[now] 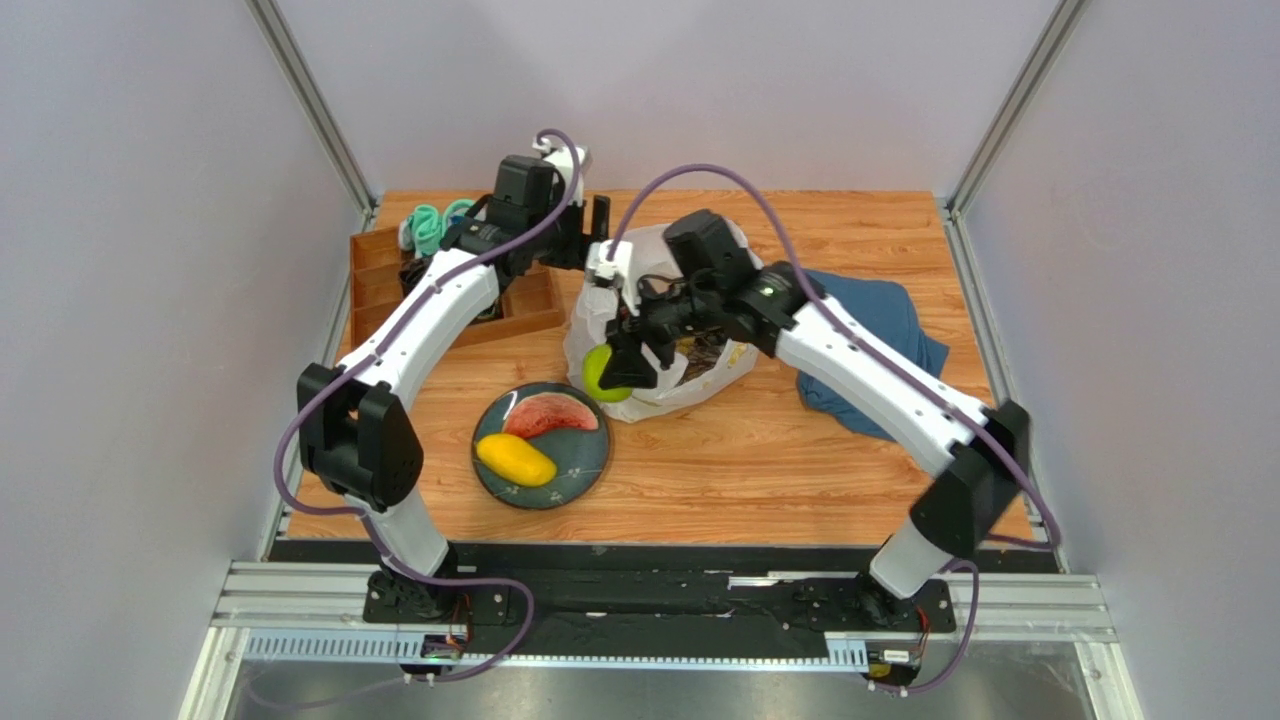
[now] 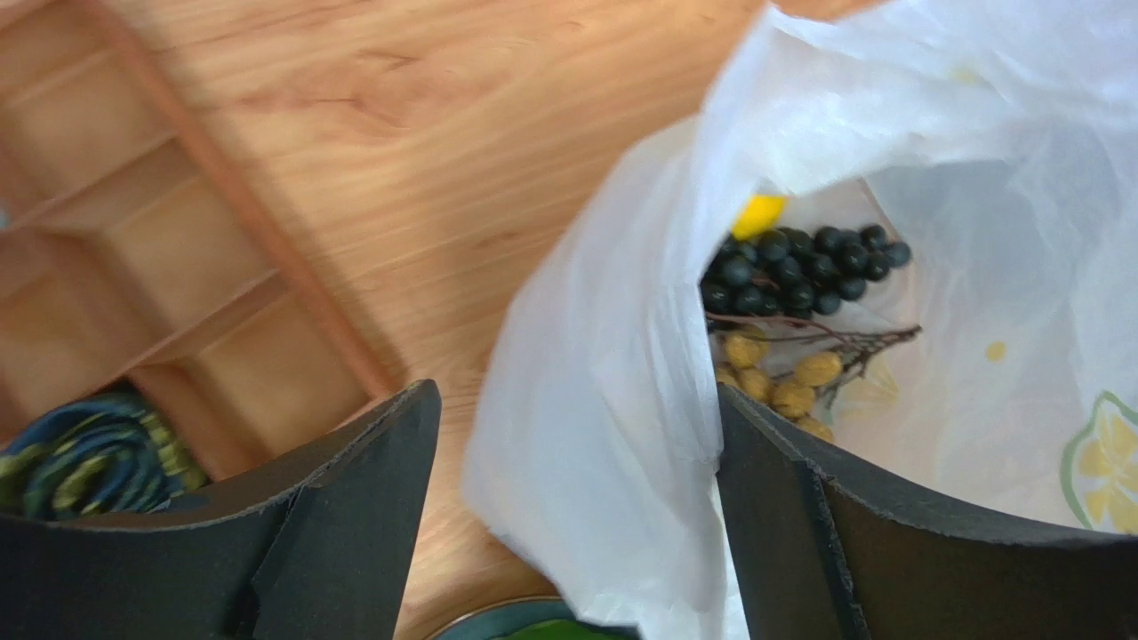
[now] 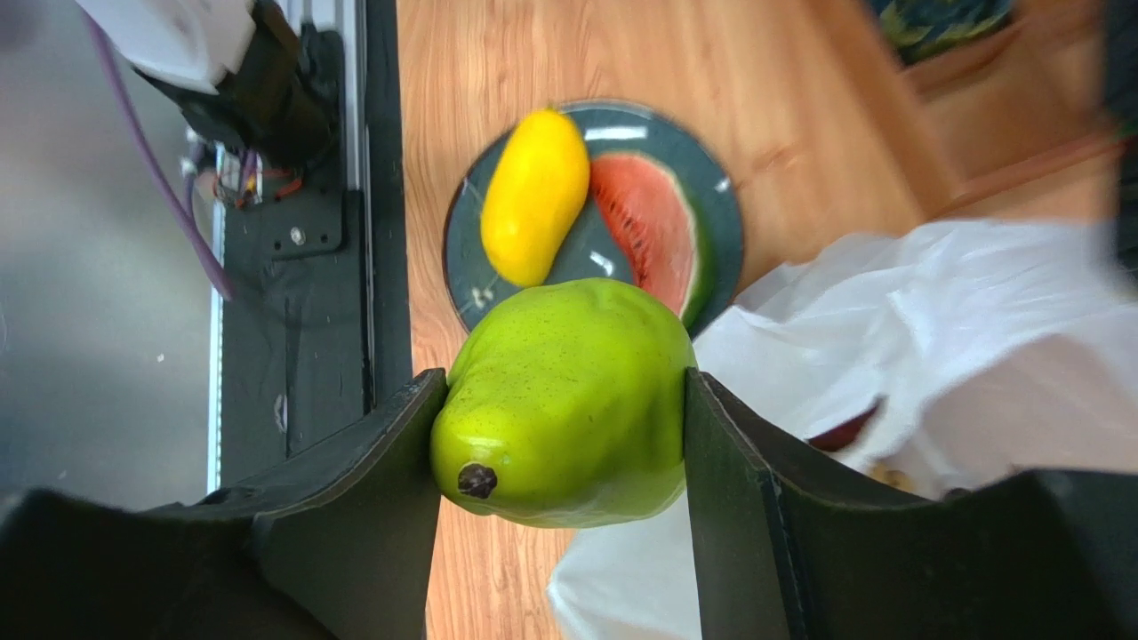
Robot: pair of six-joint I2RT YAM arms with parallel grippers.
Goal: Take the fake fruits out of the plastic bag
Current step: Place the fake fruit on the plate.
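My right gripper (image 1: 619,369) is shut on the green pear (image 3: 568,400), held just above the near-left rim of the plastic bag (image 1: 661,323). The bag lies open mid-table. Inside it I see purple grapes (image 2: 802,267), tan grapes (image 2: 782,380), a yellow piece (image 2: 759,214) and a dark red fruit (image 3: 844,430). My left gripper (image 2: 577,507) stands open at the bag's far-left rim, a loose fold of plastic between its fingers. The watermelon slice (image 1: 552,413) and yellow mango (image 1: 516,459) lie on a dark plate (image 1: 586,465) just left of the bag.
A wooden compartment tray (image 1: 394,285) with teal-and-white items (image 1: 428,225) sits at the far left. A dark blue cloth (image 1: 887,338) lies right of the bag, under the right arm. Enclosure walls ring the table.
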